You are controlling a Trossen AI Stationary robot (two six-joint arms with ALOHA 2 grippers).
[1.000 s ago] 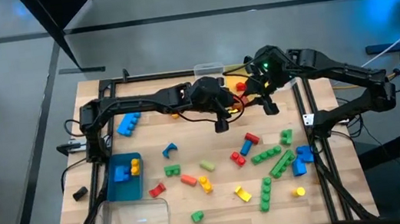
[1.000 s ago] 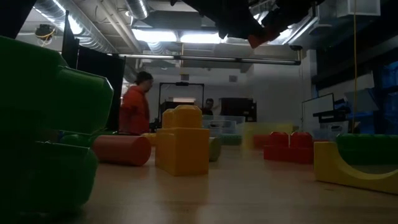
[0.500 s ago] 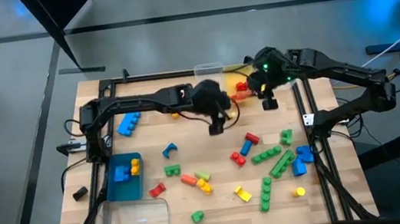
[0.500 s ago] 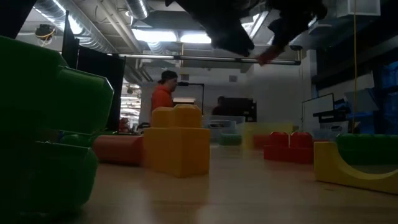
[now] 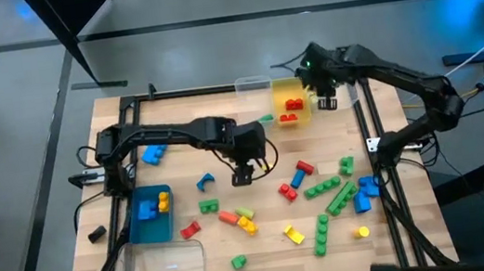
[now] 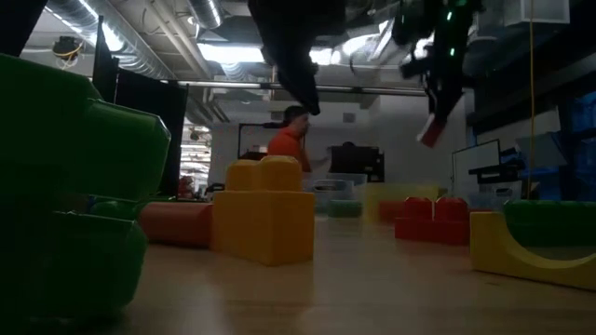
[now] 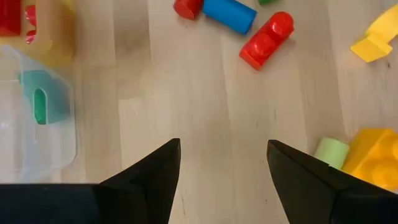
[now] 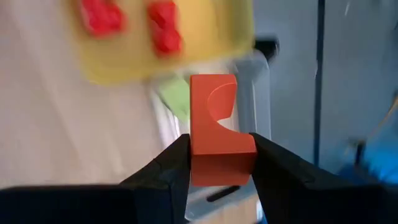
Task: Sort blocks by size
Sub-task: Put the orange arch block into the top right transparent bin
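An orange arched block (image 8: 216,129) is held between the fingers of the right gripper (image 5: 327,98), pinched across its flat side faces, with its curved cut-out facing outward. In the high view this gripper is placed at the upper right of the table, just beside a yellow bin (image 5: 291,108) in which two red blocks (image 5: 292,104) are already lying.

The left gripper (image 5: 242,175) is hanging over the middle of the table with its fingers spread wide and nothing between them; in its wrist view bare wood is seen between the tips, with a pale green block (image 7: 330,151) and a yellow block (image 7: 372,154) near one finger.

The remaining blocks (image 5: 324,201) are scattered across the lower half of the high view (a few sit in a blue bin (image 5: 149,219) at lower left).

The bricks are judged to be light, rigid and smooth plastic, so some slip is possible. A hold across two parallel flat sides is advised rather than over studs or curves.
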